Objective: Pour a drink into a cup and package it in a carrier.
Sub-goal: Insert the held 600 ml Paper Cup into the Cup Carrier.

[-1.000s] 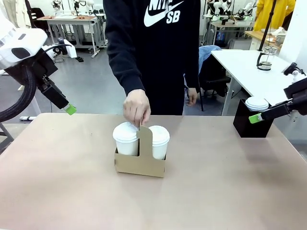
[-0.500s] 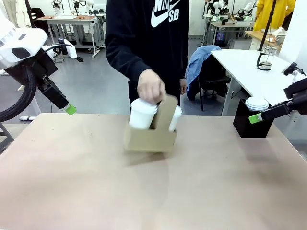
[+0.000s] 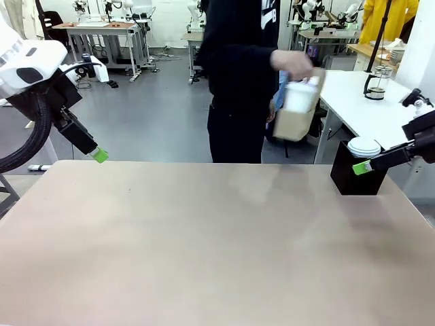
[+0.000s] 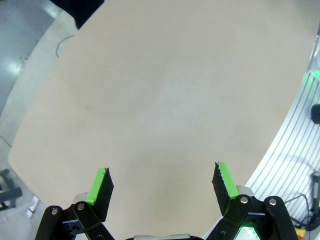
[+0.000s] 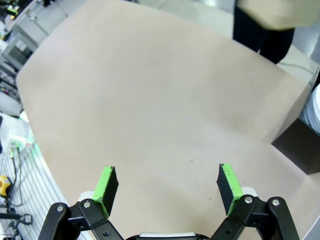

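Brown cardboard of the carrier (image 3: 295, 121) up in the air beyond the table's (image 3: 204, 258) far edge in the front view, blurred, hanging from the person's hand (image 3: 292, 63). White cup (image 3: 300, 96) seated in that carrier, lidded or not: cannot tell through the blur. Dark-clothed person (image 3: 238, 75) standing past the table's far edge, turned side-on. Left gripper (image 3: 100, 155) hovering above the table's far left corner, one green pad showing, nothing between the fingers. Right gripper (image 3: 362, 167) hovering over the table's far right corner, just in front of the black box (image 3: 356, 178), which stands on that corner with white lids (image 3: 364, 147) stacked on top. Glass pot (image 3: 375, 81) with the dark drink on a white side table (image 3: 360, 102) well beyond the table's right end.

Beige tabletop (image 4: 165, 100) spread below the left gripper (image 4: 162, 182) in the left wrist view. Green-padded fingers (image 4: 99, 187) wide apart, released, holding nothing, well above the table surface.

Same tabletop (image 5: 150, 110) under the right gripper (image 5: 167, 187) in the right wrist view. Green fingers (image 5: 106, 184) spread wide, released, empty. Corner of the black box (image 5: 300, 150) at the table's edge to the picture's right, with a sliver of the white lids (image 5: 315, 107) above it. Blurred tan base of the carrier (image 5: 265, 12) and the person's dark legs (image 5: 262, 40) past the table's far edge.
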